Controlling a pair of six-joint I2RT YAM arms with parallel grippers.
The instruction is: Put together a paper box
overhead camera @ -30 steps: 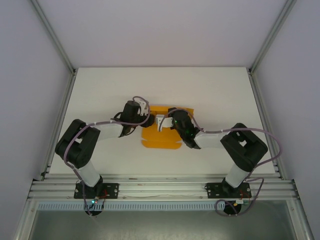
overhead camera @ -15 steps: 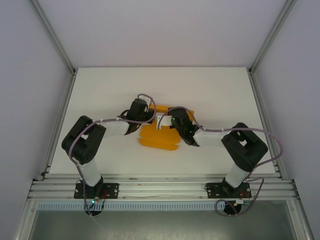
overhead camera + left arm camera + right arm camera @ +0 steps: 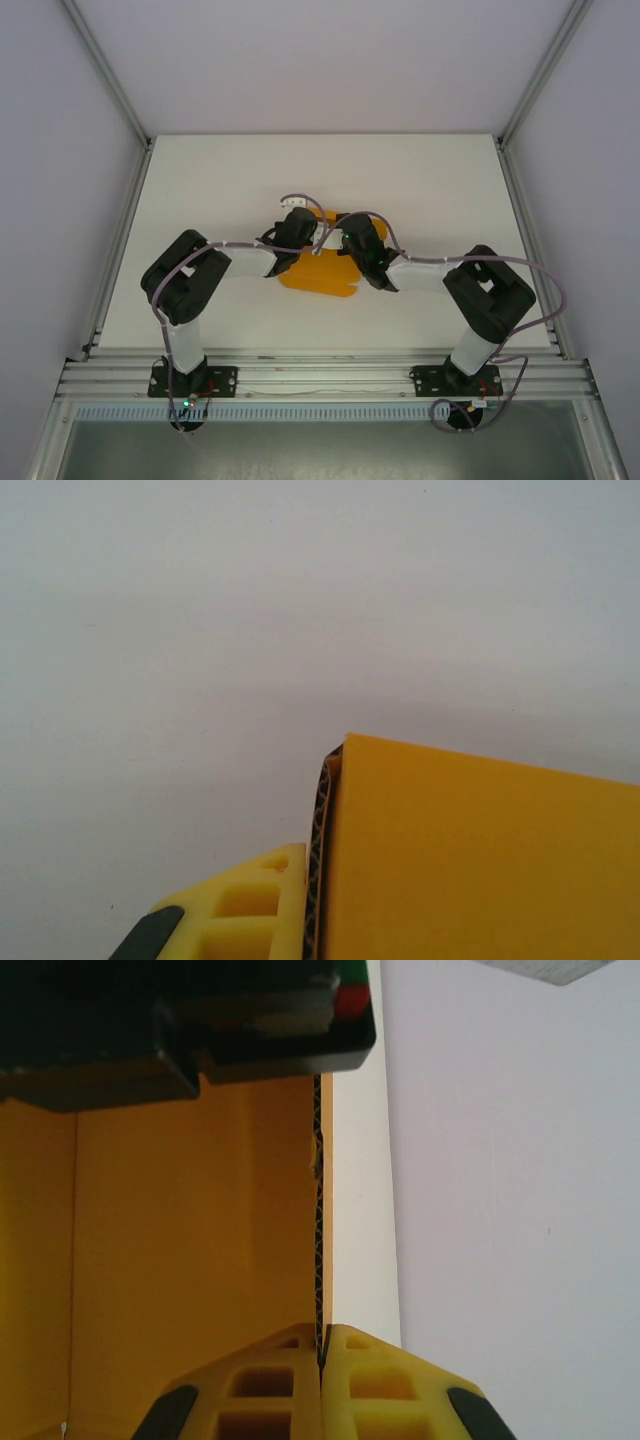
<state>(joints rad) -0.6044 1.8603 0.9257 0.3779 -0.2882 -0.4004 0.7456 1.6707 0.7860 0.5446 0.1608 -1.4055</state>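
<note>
White walls close in a white desk (image 3: 200,180), and the paper box (image 3: 322,280) lies near its middle, between the two arms and slightly nearer their bases than the far edge. From above it is a partly folded orange-yellow piece. Its near portion lies on the desk with a rounded flap toward the arms, and its far portion is hidden under the two wrists.

The left claw (image 3: 308,238) reaches in from the left and the right claw (image 3: 345,242) from the right. Both meet over the far part of the card, close beside each other.

In the right wrist view, the right claw (image 3: 322,1360) is pressed together on a thin upright wall of the paper box (image 3: 200,1260). Its corrugated edge runs straight up from between the two yellow fingers (image 3: 260,1380), with the orange face to the left and the white desk to the right.

In the left wrist view, one yellow finger (image 3: 250,905) lies flat against the corrugated edge of a panel of the paper box (image 3: 480,860). The panel rises to the right and hides the other finger. The left claw is closed down, pinching that panel.
</note>
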